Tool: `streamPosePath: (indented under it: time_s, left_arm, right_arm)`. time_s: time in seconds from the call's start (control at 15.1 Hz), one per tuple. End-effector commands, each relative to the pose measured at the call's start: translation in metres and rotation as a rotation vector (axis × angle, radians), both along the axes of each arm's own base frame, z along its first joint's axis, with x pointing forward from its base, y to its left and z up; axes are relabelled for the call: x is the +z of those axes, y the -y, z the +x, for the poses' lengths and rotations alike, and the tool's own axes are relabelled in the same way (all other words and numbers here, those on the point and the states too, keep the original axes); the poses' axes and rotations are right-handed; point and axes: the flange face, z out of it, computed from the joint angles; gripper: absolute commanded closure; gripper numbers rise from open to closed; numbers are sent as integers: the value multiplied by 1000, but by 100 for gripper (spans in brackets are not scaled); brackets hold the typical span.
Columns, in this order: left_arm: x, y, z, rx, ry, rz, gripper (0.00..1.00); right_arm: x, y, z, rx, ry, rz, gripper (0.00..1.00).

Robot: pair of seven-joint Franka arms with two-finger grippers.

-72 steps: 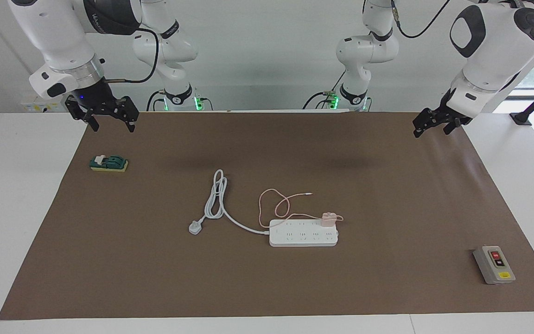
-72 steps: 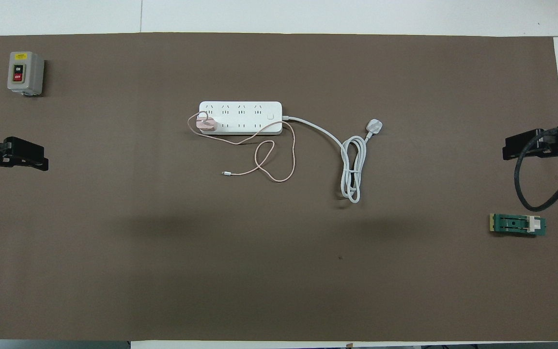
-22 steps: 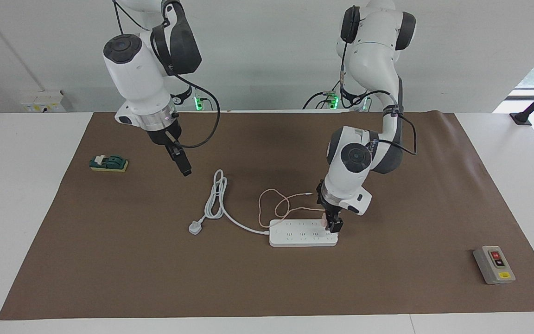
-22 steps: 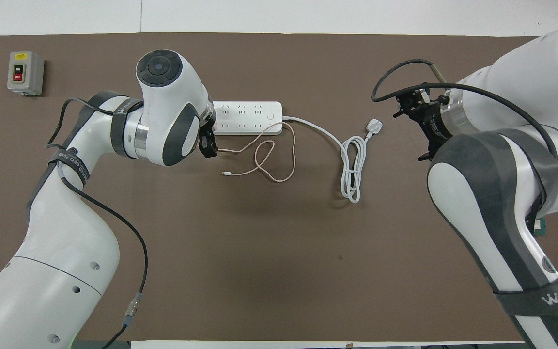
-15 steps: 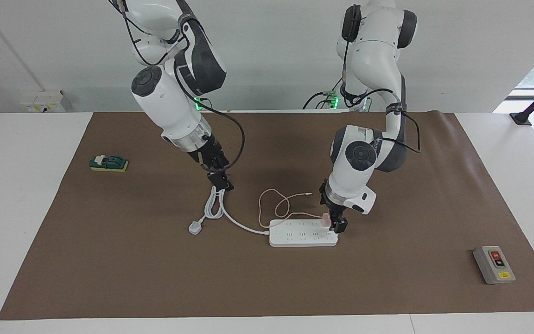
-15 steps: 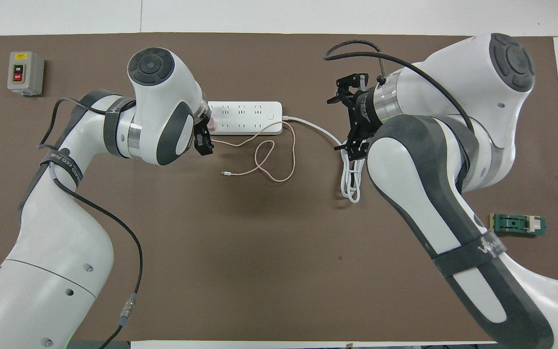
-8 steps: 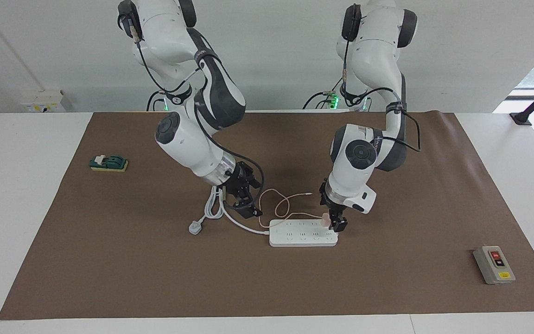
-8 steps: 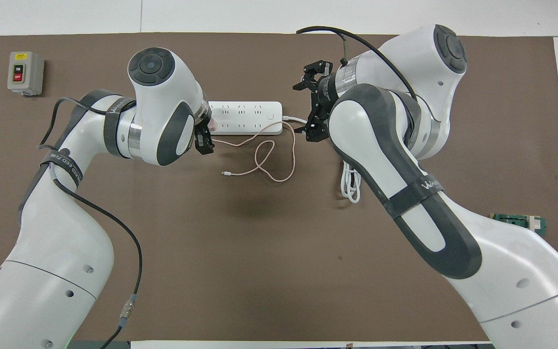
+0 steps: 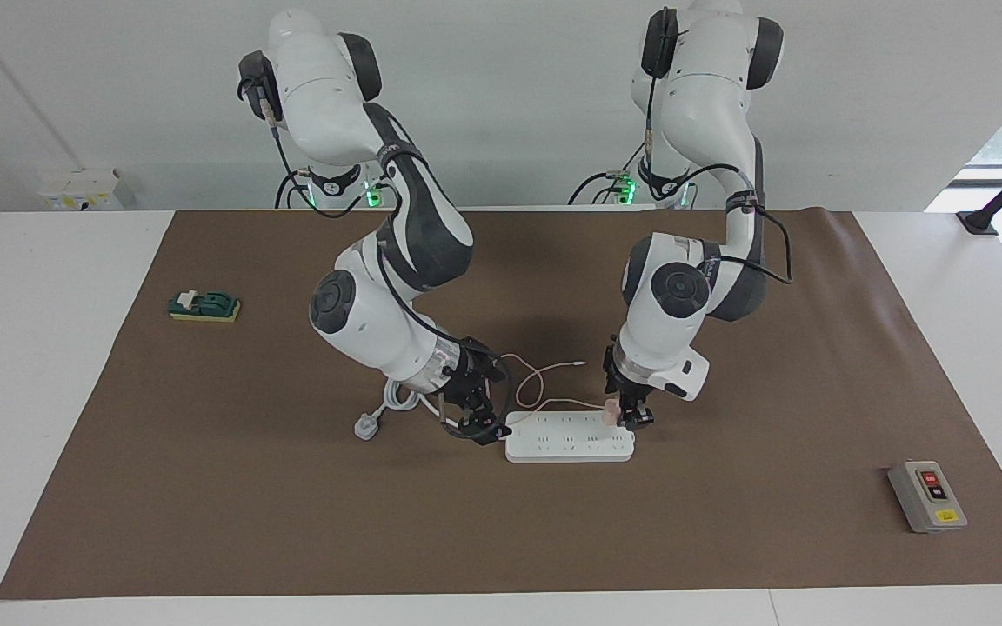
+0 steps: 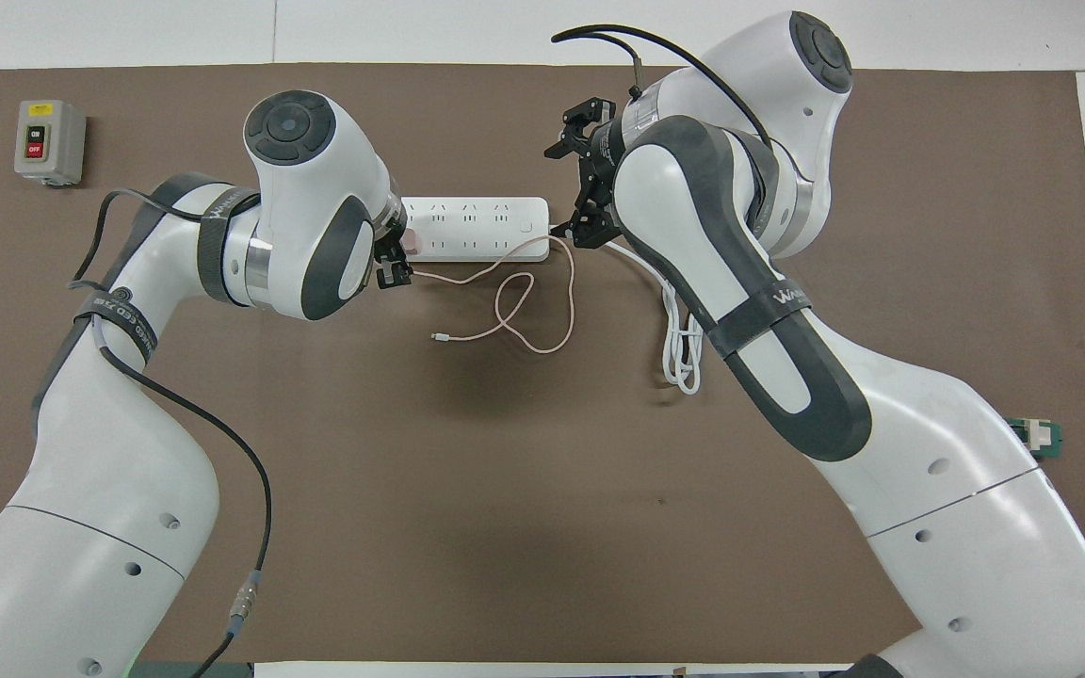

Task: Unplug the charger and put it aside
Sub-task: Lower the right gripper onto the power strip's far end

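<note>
The charger (image 9: 611,411), a small pink cube, stands plugged into the white power strip (image 9: 569,437) at its end toward the left arm; its pink cable (image 10: 514,301) trails toward the robots. Left gripper (image 9: 628,419): fingers down at the charger. Right gripper (image 9: 477,426): jaws apart, at the strip's corded end

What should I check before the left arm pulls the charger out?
1. Left gripper down at the charger: ok.
2. Charger gripped firmly: cannot tell.
3. Charger free of the power strip: not ok, it sits plugged in.
4. Right gripper at the strip's cord end, jaws open: ok.
5. Right gripper pressing the strip down: cannot tell.
6. Pink cable lying loose on the mat, nearer to the robots than the strip: ok.
</note>
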Motion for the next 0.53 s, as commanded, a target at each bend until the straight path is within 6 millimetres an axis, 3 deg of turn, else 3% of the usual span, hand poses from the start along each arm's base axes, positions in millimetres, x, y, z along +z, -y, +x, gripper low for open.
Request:
streamPosePath:
  time_s: [0.0, 0.33, 0.46]
  left_arm:
    - [0, -2, -11, 8, -18, 21, 76]
    - [-1, -2, -11, 8, -15, 20, 77]
    - [-1, -2, -11, 7, -15, 21, 77]
  right_arm:
    - [-22, -9, 24, 6, 15, 34, 1]
    - [-44, -23, 15, 22, -15, 18, 1]
    - [-52, -38, 9, 21, -3, 17, 1]
